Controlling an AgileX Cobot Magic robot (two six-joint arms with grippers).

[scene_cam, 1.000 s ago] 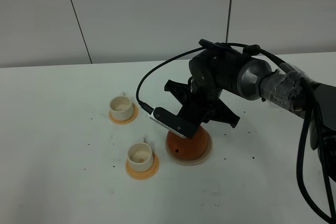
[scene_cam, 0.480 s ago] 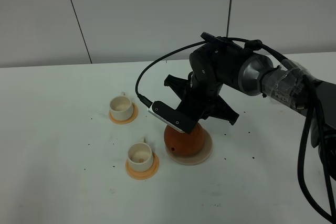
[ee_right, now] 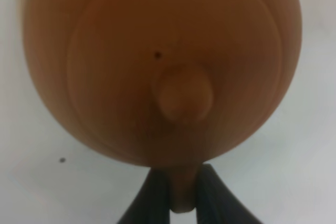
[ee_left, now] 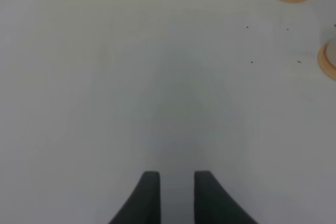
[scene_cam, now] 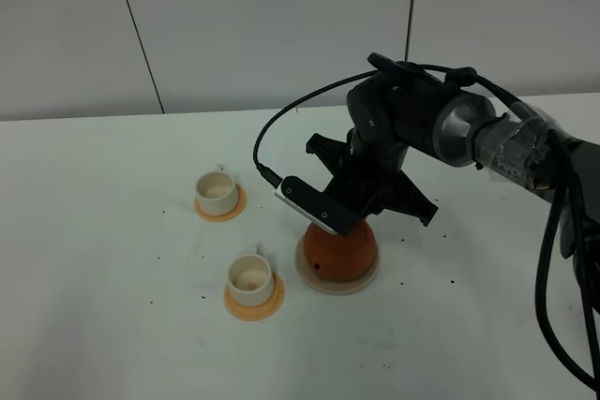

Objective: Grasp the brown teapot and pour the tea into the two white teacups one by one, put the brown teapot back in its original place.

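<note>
**Exterior high view.** The brown teapot (scene_cam: 339, 252) is near the middle of the table (scene_cam: 112, 325), on or barely above its beige saucer (scene_cam: 367, 280). Whether its base has cleared the saucer I cannot tell. The right arm leans over it from about two o'clock, and the arm's wrist hides the fingers. The near teacup (scene_cam: 250, 273) stands at eight o'clock from the pot, just beside the saucer. The far teacup (scene_cam: 217, 190) stands at ten o'clock, farther off. Each cup rests on one of the orange coasters (scene_cam: 255, 307), and I can make out no dark tea in either.

**Left wrist view.** The left gripper (ee_left: 176, 192) hangs over bare table with a narrow gap between its fingers and nothing in it. A white cup on its coaster shows well ahead, along with a sliver of a second coaster. Which cup is which I cannot tell.

**Right wrist view.** The pot fills the picture, seen from above, with its lid knob (ee_right: 181, 97) at the centre. The right gripper (ee_right: 181, 195) is pinching the loop handle (ee_right: 182, 186), one finger pressed against each side of it.

**Step and next move.** The grasp looks made, so the lift and the first pour are the step in hand. The next move calls for raising the pot straight off the saucer and carrying it toward eight o'clock. There it should tip slowly, with the spout over the near teacup. The pinch on the thin handle may let the round body swing, and the lid may slide, so the tilt should be gentle
</note>
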